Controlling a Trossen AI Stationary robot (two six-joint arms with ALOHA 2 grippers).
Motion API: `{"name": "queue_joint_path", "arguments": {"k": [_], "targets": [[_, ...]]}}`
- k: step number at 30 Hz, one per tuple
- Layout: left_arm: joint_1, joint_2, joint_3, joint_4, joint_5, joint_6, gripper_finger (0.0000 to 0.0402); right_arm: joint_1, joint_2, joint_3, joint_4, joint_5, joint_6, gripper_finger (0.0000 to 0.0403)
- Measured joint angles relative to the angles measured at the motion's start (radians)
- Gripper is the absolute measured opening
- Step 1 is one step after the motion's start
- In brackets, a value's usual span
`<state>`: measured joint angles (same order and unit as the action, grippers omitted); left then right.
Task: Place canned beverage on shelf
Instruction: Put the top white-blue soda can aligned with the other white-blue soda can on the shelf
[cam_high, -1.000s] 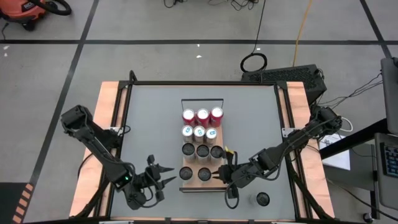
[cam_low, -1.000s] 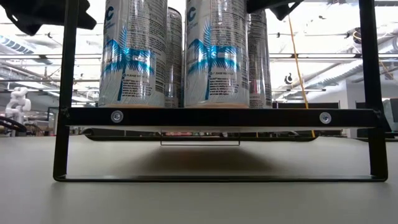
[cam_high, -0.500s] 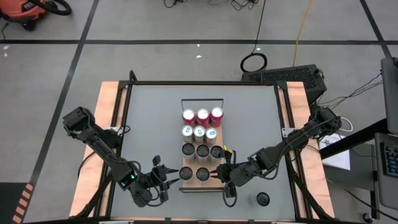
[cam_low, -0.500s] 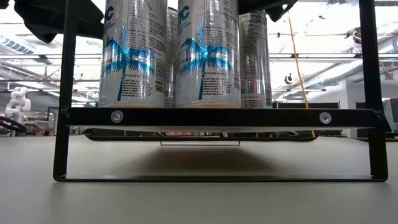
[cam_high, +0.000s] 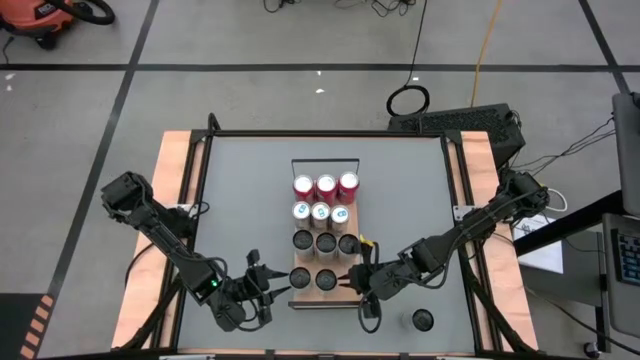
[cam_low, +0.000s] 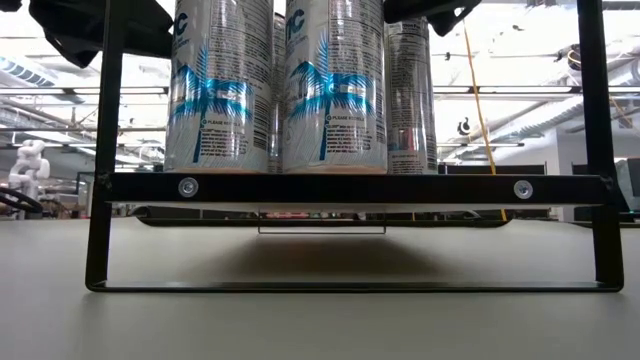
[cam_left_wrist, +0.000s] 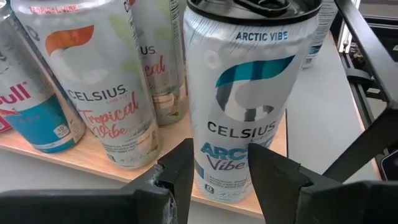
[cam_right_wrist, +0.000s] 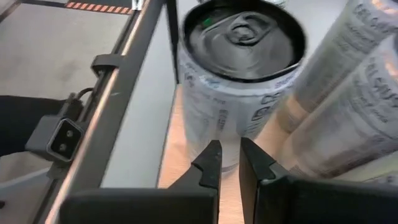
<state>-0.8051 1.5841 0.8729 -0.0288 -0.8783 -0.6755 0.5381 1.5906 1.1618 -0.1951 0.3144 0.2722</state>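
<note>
The shelf (cam_high: 313, 298) is a light-wood board in the middle of the table, carrying rows of upright cans. Its nearest row holds a white-and-blue can on the left (cam_high: 300, 278) and a second can (cam_high: 328, 280) beside it. My left gripper (cam_high: 272, 287) is open at the left can's side (cam_left_wrist: 249, 106), reaching in from the table's left. My right gripper (cam_high: 350, 282) is shut at the second can (cam_right_wrist: 239, 68), reaching in from the right. In the low view both cans (cam_low: 222, 90) (cam_low: 335, 90) stand on their bases, close together. My left gripper has its two spread fingertips (cam_left_wrist: 183, 155) in front of the left can's lower side wall (cam_left_wrist: 224, 134), nearly level, coming from the table's left. I cannot tell whether they touch it. The can stands upright on the shelf. My right gripper has its shut fingertips (cam_right_wrist: 213, 155) at the second can's lower side wall (cam_right_wrist: 227, 127), slanting down from the table's right. The fingers hide the point of contact. This can also stands upright on the board.
A lone can (cam_high: 423, 320) stands on the grey tabletop near the front right corner. Farther rows on the shelf hold dark-topped, white-blue and red cans (cam_high: 325, 186), with a wire rail (cam_high: 325, 161) at the far end. A black frame (cam_high: 330, 133) borders the table.
My left gripper has moved toward the shelf and the near-left can, keeping its fingers equally spread. In the low view the near-right can has slid a little left and the near-left can a little right, closing the gap between them. Both stay upright.
</note>
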Motion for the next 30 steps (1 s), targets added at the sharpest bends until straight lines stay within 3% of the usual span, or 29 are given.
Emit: {"name": "queue_joint_path", "arguments": {"k": [16,30], "targets": [[0.034,0.039,0.0,0.02,0.054,0.037,0.0152,-0.001,0.0,0.0,0.018,-0.03,0.003,0.0003],[0.001,0.0,0.0,-0.013,0.055,0.09,0.0152,0.02,-0.028,0.0,0.015,-0.008,0.003,0.0003]]}}
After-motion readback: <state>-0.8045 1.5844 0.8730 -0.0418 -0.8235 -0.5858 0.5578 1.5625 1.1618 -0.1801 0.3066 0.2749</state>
